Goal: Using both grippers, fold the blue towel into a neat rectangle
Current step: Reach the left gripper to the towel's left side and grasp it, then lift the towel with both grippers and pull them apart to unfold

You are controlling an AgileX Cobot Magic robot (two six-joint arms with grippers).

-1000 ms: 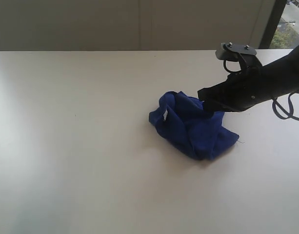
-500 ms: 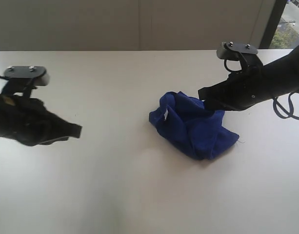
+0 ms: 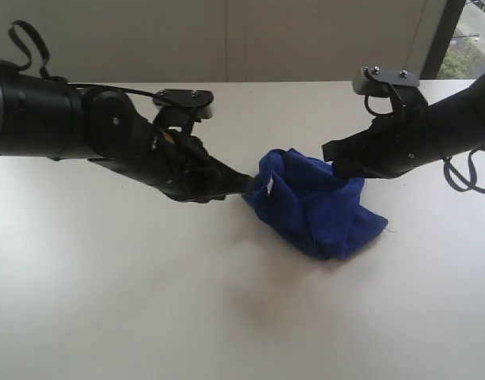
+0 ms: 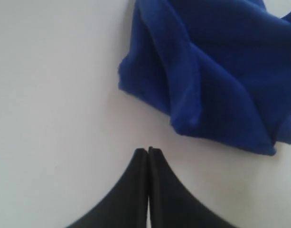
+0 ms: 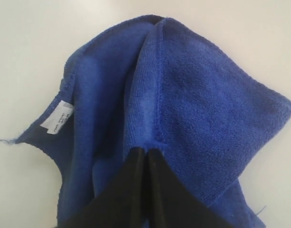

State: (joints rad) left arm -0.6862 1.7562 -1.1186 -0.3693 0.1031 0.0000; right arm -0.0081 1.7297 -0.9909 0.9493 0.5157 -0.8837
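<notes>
The blue towel (image 3: 313, 207) lies bunched in a crumpled heap on the white table (image 3: 187, 317), its small white label (image 3: 268, 186) on the left side. My right gripper (image 3: 331, 162) sits at the heap's upper right edge. In the right wrist view its tips (image 5: 147, 152) are shut and empty, above the towel (image 5: 202, 95) near a hemmed fold, with the label (image 5: 57, 118) off to one side. My left gripper (image 3: 246, 188) reaches in from the left. Its tips (image 4: 148, 151) are shut and empty, just short of the towel (image 4: 216, 71).
The table's far edge meets a pale wall (image 3: 226, 39). A dark window frame (image 3: 436, 36) stands at the back right. Loose cables (image 3: 464, 178) hang from the right arm, and a cable loop (image 3: 24, 39) rises off the left arm.
The left arm swept in from the left edge of the view to the towel's left side. The right gripper and the towel have stayed in place.
</notes>
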